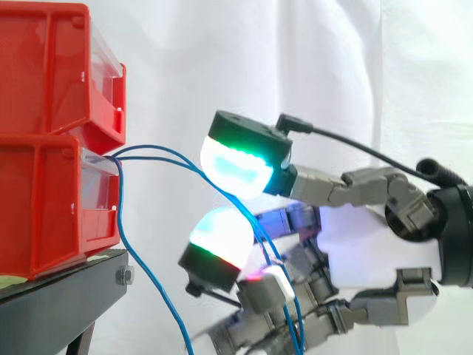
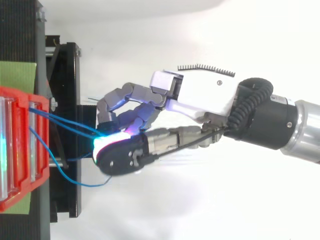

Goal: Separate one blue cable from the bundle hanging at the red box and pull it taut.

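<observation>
Fingers (image 1: 236,166) of the hand (image 1: 369,244) curl around one blue cable (image 1: 166,151), closing from above and below it, probably to draw that strand away from the bundle (image 1: 120,214) drooping beside the lower red bin (image 1: 44,200). The cable leaves the bin's front and runs lengthwise toward the hand, sloping downward, bowed and not yet taut.
</observation>
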`<action>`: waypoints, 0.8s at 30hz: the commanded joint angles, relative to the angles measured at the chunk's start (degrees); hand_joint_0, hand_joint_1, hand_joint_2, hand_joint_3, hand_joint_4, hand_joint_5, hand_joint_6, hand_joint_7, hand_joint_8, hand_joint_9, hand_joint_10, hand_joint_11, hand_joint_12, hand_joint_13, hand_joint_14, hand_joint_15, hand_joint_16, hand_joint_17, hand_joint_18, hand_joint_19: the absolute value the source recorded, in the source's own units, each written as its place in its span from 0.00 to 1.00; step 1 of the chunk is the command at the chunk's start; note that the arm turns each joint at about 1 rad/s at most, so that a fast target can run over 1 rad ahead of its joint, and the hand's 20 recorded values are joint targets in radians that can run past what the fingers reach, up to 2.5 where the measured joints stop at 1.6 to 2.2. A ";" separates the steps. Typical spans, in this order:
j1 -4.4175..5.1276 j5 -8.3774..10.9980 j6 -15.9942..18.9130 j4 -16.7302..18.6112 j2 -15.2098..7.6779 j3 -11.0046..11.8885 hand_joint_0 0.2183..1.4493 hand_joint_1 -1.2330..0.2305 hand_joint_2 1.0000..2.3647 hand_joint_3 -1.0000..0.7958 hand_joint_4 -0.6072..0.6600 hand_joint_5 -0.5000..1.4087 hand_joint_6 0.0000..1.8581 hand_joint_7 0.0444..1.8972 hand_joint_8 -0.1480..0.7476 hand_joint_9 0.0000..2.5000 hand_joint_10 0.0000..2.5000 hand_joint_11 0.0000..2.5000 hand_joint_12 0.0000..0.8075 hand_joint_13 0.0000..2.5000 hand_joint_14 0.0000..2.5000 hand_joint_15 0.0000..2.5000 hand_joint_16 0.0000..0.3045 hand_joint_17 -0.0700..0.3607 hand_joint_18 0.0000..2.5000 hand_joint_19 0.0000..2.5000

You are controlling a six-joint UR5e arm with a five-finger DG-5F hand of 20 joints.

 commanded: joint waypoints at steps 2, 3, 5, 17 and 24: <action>-0.34 0.00 0.08 0.66 0.00 -0.78 0.29 0.62 0.00 0.28 0.56 0.19 0.49 0.61 0.61 0.49 0.01 0.43 0.50 0.28 0.01 0.20 0.18 0.45 0.29 0.26; -0.61 -0.18 0.08 0.66 0.00 -0.78 0.29 0.62 0.00 0.28 0.56 0.19 0.49 0.61 0.61 0.49 0.01 0.43 0.49 0.28 0.01 0.20 0.18 0.45 0.29 0.26; -0.87 -0.18 0.08 0.66 0.00 -0.78 0.30 0.61 0.00 0.28 0.56 0.19 0.49 0.62 0.61 0.49 0.01 0.43 0.49 0.28 0.01 0.20 0.18 0.44 0.29 0.26; -1.40 -0.35 -0.27 0.66 0.09 -0.16 0.27 0.45 0.00 0.28 0.60 0.18 0.49 0.59 0.61 0.48 0.01 0.45 0.51 0.30 0.01 0.20 0.18 0.46 0.31 0.26; -1.57 -0.35 -2.47 0.48 0.09 0.19 0.19 0.45 0.00 0.28 0.61 0.17 0.50 0.52 0.65 0.48 0.01 0.45 0.56 0.31 0.01 0.20 0.21 0.50 0.34 0.25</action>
